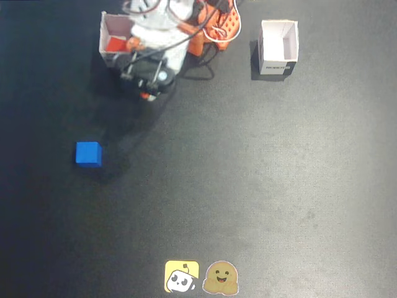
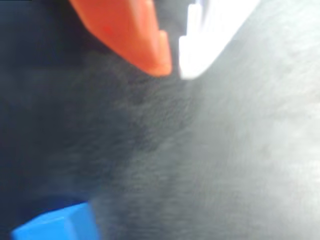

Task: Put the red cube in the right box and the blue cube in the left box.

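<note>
A hobby robotics bench: a dark matte table [image 1: 260,186] with two cartoon stickers [image 1: 201,277] at its near edge, and paper boxes [image 1: 278,47] at the far side.

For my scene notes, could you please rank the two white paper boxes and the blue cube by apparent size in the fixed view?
1. Pinkish-walled white paper box, partly hidden by the arm, and grey-walled white paper box: alike, unranked.
2. Small solid blue cube.
</note>
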Available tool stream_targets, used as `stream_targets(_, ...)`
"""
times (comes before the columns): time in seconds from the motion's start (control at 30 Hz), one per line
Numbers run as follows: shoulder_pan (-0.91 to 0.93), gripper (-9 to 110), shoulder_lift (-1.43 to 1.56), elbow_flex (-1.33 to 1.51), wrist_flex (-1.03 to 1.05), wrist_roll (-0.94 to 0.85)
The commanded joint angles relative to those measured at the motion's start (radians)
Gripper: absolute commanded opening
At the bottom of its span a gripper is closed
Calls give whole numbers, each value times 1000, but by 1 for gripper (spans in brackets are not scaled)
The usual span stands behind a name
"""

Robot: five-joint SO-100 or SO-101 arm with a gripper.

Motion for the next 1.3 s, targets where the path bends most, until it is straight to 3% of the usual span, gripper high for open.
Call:
stream_targets(0.0,26,0,-140,-114,-61,-54)
stream_targets(0.5,104,2,-675,-394,-278,-187)
stream_targets(1.27,101,23,-959,-541,-394,-322)
